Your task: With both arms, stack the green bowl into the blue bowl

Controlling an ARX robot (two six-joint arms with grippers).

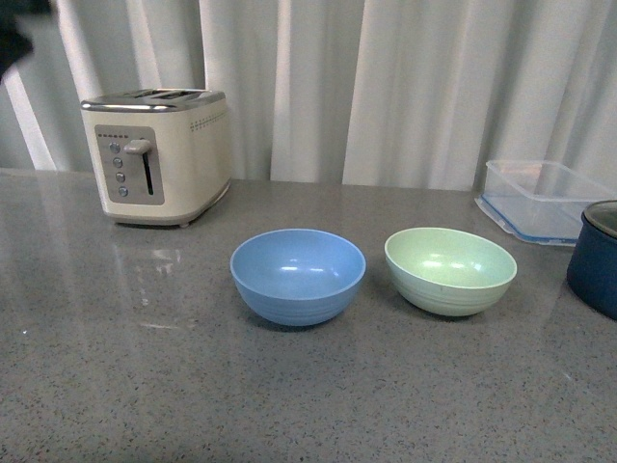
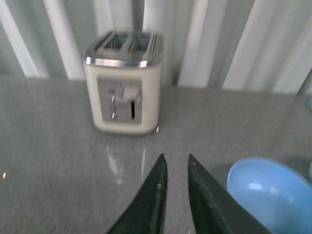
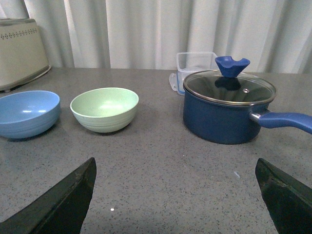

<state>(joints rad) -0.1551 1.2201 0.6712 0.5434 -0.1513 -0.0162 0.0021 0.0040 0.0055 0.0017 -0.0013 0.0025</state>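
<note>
The blue bowl (image 1: 298,275) stands upright and empty on the grey counter, left of the green bowl (image 1: 450,269), which is also upright and empty; a gap separates them. Only a bit of my left arm shows in the front view, at the top-left edge. In the left wrist view my left gripper (image 2: 175,163) is shut and empty above the counter, with the blue bowl (image 2: 273,192) off to one side of it. In the right wrist view my right gripper (image 3: 175,168) is open wide and empty; the green bowl (image 3: 104,108) and blue bowl (image 3: 27,113) lie ahead of it, some distance away.
A cream toaster (image 1: 156,154) stands at the back left. A clear blue-rimmed container (image 1: 545,200) sits at the back right. A dark navy pot (image 3: 228,108) with a glass lid and a handle stands right of the green bowl. White curtains hang behind the counter.
</note>
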